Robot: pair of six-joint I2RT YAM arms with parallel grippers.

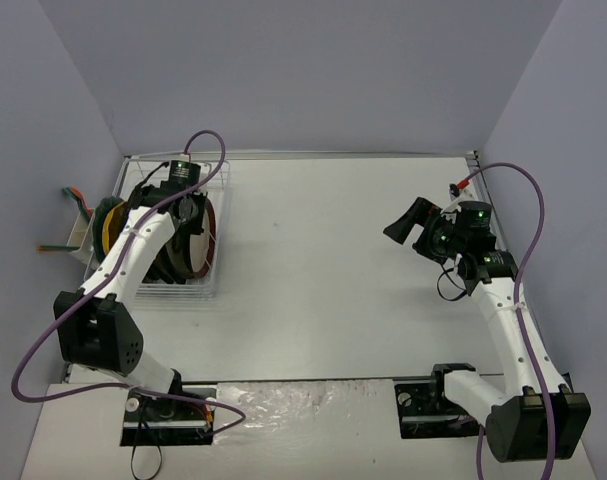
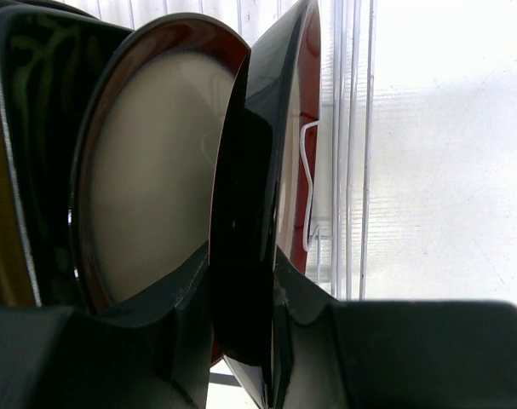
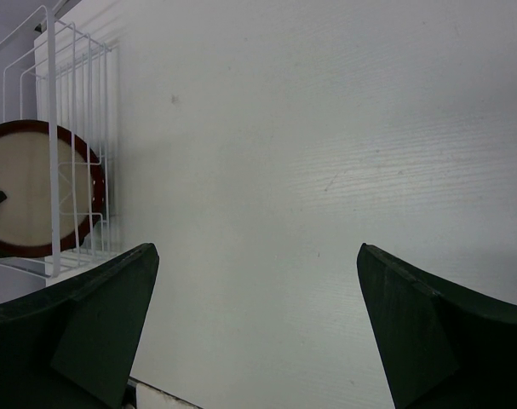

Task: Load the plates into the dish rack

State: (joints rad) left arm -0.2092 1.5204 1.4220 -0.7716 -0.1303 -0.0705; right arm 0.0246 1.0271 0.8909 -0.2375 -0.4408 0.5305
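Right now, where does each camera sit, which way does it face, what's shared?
Top external: above and behind the robot, looking down on table, dish rack, left arm, right arm.
Left wrist: at the rack, edge-on to plates; left jaws shut on a dark plate.
Right wrist: well above the table, facing the rack; right jaws open.
Shared: right wrist and top both show the rack.

Overhead view looks down on the table (image 1: pixel 323 260); both wrist views, left closest, share the dish rack (image 3: pixel 52 85).

One rack (image 1: pixel 173 288). Two claws: left claw (image 2: pixel 241 307), right claw (image 3: pixel 256 251). At least three plates (image 1: pixel 211 240) at the left claw: one dark plate (image 2: pixel 249 196) between its fingers, and one cream plate (image 2: pixel 147 187) and one black plate (image 2: pixel 28 119) just left of it. Total unclear.
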